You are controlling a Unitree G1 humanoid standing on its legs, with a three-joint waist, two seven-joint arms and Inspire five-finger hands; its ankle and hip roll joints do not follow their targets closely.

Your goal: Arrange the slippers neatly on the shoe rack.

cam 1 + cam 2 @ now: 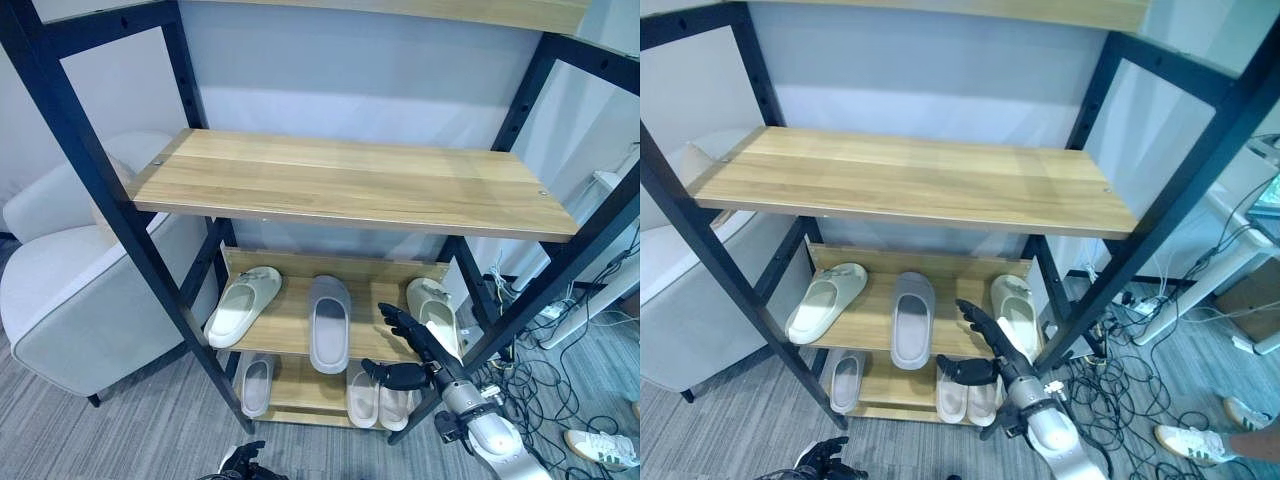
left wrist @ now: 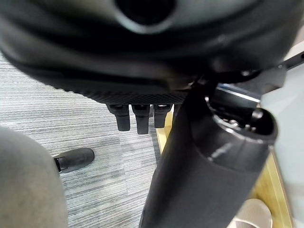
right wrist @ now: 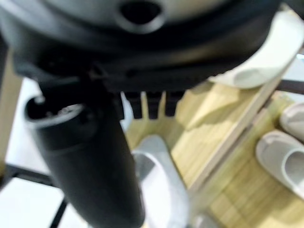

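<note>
Slippers line two low shelves of a black-framed rack (image 1: 60, 130) with wooden boards, its broad upper shelf (image 1: 350, 180) bare. On the middle shelf (image 1: 285, 320) lie three: a cream slipper (image 1: 243, 305) at the left, angled outward, a grey slipper (image 1: 329, 322) in the centre pointing straight back, and a second cream slipper (image 1: 432, 312) at the right end. The right hand (image 1: 412, 350) reaches in at the shelf's front right corner, fingers spread and fairly straight, thumb held apart below them, gripping nothing (it sits just beside the right-hand cream slipper, and whether it touches it cannot be told). On the bottom shelf (image 1: 290, 385) a lone grey slipper (image 1: 256, 385) lies at the left and a pale pair (image 1: 378, 398) side by side at the right, under the hand. The left hand (image 1: 243, 462) shows low at the view's bottom edge over grey carpet (image 1: 120, 430), fingers loosely bent and empty. A pale armchair (image 1: 70, 300) stands just left of the rack; a person's white shoe (image 1: 600, 447) rests on the carpet at far right.
</note>
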